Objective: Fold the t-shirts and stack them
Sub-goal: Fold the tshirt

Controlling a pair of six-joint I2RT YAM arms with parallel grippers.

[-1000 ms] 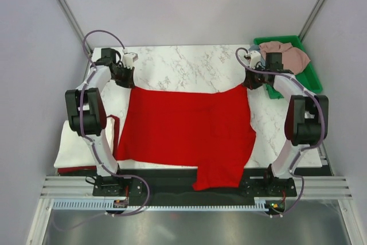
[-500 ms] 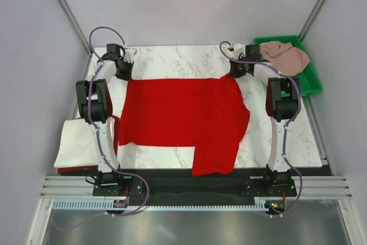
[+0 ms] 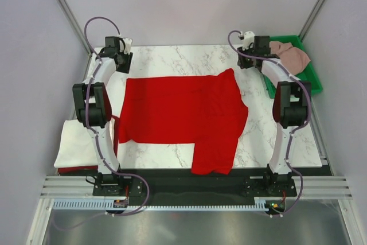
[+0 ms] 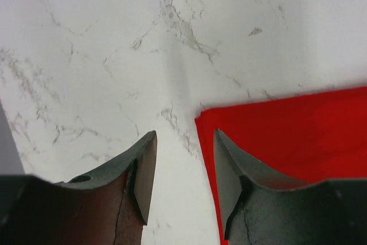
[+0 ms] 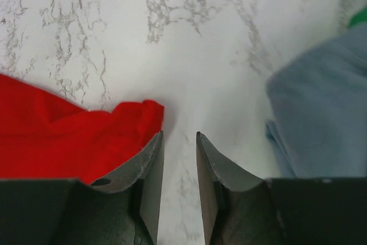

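Note:
A large bright red t-shirt (image 3: 180,113) lies spread on the marble table (image 3: 183,61), one sleeve hanging toward the near edge. My left gripper (image 3: 121,61) hovers just beyond its far left corner. In the left wrist view that gripper (image 4: 184,142) is open over bare marble, with the red corner (image 4: 287,136) beside its right finger. My right gripper (image 3: 248,61) is past the far right corner. In the right wrist view it (image 5: 180,139) is open and empty, the bunched red corner (image 5: 74,136) to its left. A folded white t-shirt (image 3: 77,144) lies at the near left.
A green tray (image 3: 312,81) at the far right holds a pale pink shirt (image 3: 289,55). Right of my right gripper lies a grey-blue shirt (image 5: 321,124). Grey walls enclose the table on three sides.
Both grippers carried the red t-shirt's far corners away from the arm bases, then opened and let go. The shirt now lies flat and both grippers have drawn back past its far edge.

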